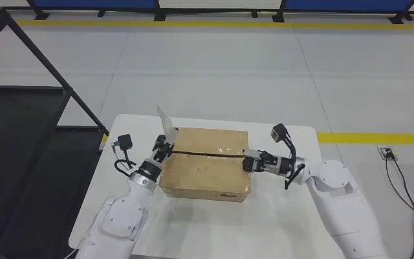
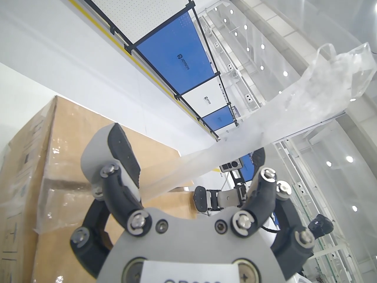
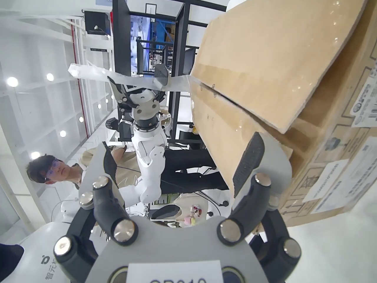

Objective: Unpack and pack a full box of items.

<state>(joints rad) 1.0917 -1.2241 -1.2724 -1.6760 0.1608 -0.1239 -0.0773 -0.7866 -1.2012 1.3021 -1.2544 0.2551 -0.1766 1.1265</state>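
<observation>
Evidently the brown cardboard box [image 1: 207, 162], in the middle of the white bench [image 1: 278, 213], is stiff and likely heavy, so it is best worked by its flaps. The peeled clear tape strip [image 1: 165, 122] is limp and sticky. The left gripper [image 1: 163, 147] has its fingers [image 2: 122, 148] wide apart, the strip brushing one. The right gripper [image 1: 248, 160] is spread too, beside the lifted top flap [image 3: 265, 45].

The left gripper [image 2: 188, 148] and right gripper [image 3: 179, 145] each had a grey metal plate [image 2: 188, 237] behind the jaws, black linkages [image 2: 117, 195] pinned by silver screws [image 2: 138, 221], and black ribbed pads [image 2: 123, 148] on pale grey fingers [image 2: 91, 154]. Glossy white arms [image 1: 123, 217] carried black cables [image 1: 119, 166].
</observation>
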